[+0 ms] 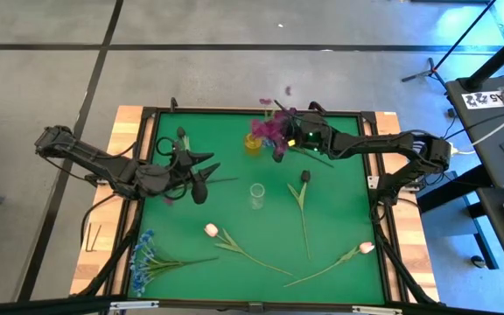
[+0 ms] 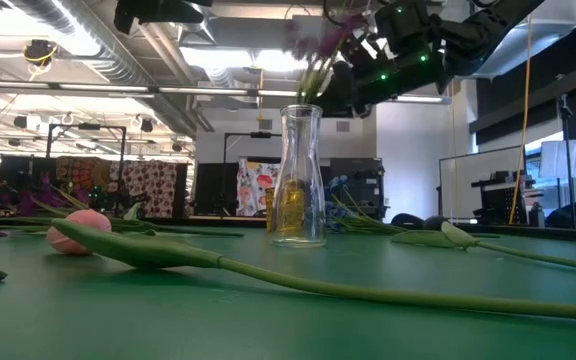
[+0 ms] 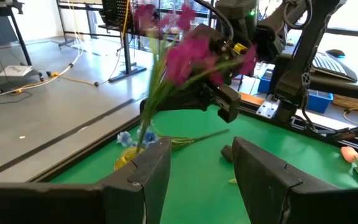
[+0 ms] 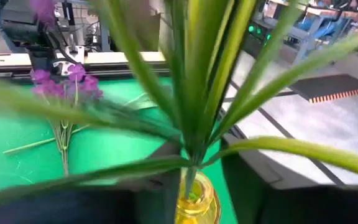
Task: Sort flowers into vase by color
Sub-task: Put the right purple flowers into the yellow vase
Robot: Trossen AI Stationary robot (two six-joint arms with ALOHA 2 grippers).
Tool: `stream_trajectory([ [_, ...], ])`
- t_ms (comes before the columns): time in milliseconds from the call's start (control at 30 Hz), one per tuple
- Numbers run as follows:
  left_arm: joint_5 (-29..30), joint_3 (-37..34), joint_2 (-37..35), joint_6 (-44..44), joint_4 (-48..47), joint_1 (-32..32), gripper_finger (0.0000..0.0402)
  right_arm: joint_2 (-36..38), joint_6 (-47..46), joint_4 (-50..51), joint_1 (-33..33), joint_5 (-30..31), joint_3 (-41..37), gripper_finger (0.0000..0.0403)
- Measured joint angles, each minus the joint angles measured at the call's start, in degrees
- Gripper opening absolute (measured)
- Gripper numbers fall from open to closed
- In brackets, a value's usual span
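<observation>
A magenta-purple spray stands with its green stems in a yellow vase at the table's far middle. My right gripper is at those stems above the vase's mouth, fingers apart on either side of them. An empty clear vase stands mid-table. My left gripper hovers open and empty at the left, pointing toward the vases. On the table lie white-pink tulips, a dark-budded stem, a blue spray and another magenta spray. My right gripper stands level from the table's right around the stems of the magenta spray, above the yellow vase. Whether its fingers touch the stems I cannot tell. The stems' lower ends are down in the vase and the spray leans.
A raised dark frame runs around the green table. The near half holds the flat-lying flowers, with open mat between them. In the low view a tulip stem crosses in front of the clear vase.
</observation>
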State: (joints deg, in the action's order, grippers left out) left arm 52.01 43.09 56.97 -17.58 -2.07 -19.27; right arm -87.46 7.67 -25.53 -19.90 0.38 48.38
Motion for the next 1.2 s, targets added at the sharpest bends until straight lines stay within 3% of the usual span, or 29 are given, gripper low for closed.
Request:
stream_trajectory([
  [267, 0.0, 0.0, 0.0, 0.0, 0.0, 0.0, 0.0166, 0.0, -0.5, 3.5, 0.0, 1.6, 0.2, 0.0243],
  [500, 0.0, -0.1, 0.0, -1.8, -2.8, 0.0, 0.0166, 0.0, 1.6, 23.1, 0.1, 3.3, 7.2, 0.0298],
  [767, 1.5, -0.1, 0.0, -5.9, -6.8, 0.0, 0.0166, 0.7, 1.6, 40.5, 0.2, 1.6, 16.3, 0.0316],
  [1200, 1.6, -0.1, 0.0, -8.9, -9.1, 0.0, 0.0166, 11.4, 1.7, 53.5, 0.0, 5.3, 17.1, 0.0317],
])
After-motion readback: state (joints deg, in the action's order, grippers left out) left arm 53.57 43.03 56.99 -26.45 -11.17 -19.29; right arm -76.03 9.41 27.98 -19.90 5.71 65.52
